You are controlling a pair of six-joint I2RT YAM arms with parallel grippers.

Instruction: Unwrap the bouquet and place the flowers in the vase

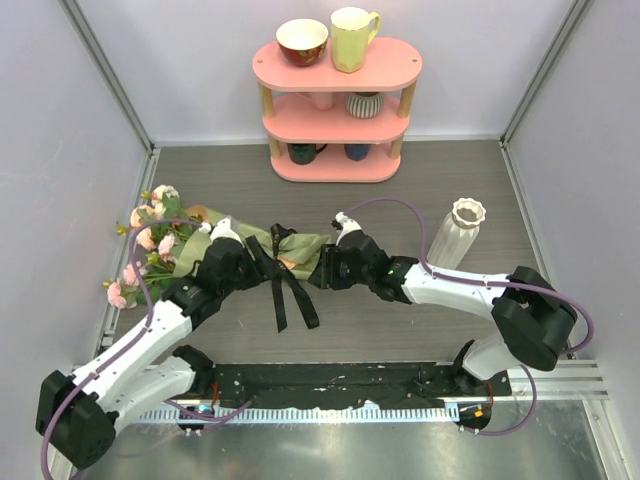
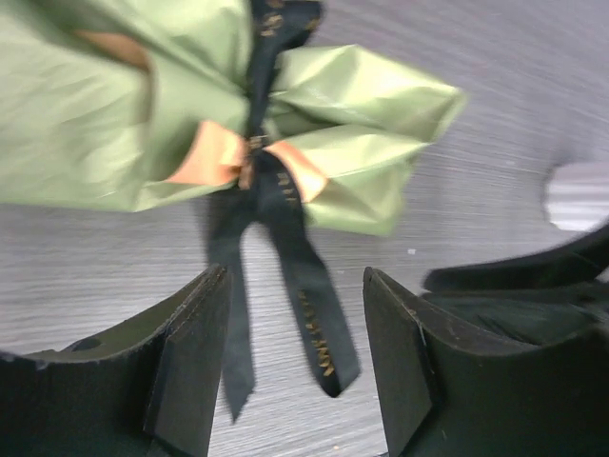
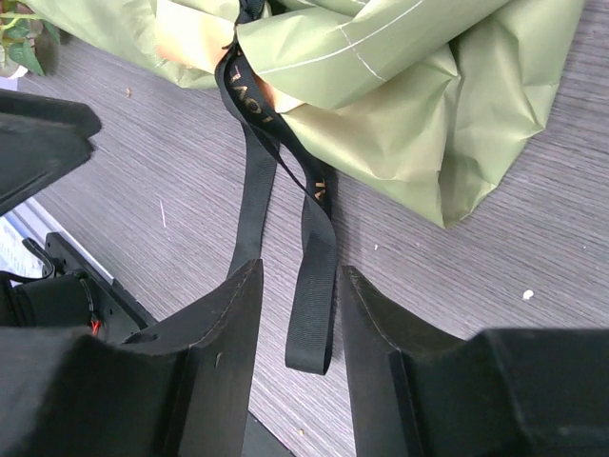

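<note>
Left hand [image 2: 295,286] hovers low over the grey wood-grain tabletop [image 2: 495,190], jaws spread wide, and the black ribbon tails [image 2: 314,319] lie loose between them, ungripped. Right hand [image 3: 300,276] also has its jaws parted, with one ribbon tail lying flat on the tabletop between them. Between both hands lies the long bouquet wrapped in olive-green paper [image 1: 300,245], its pink and cream roses [image 1: 150,215] near the left wall. The white ribbed vase [image 1: 458,235] stands upright, well apart on the right.
</note>
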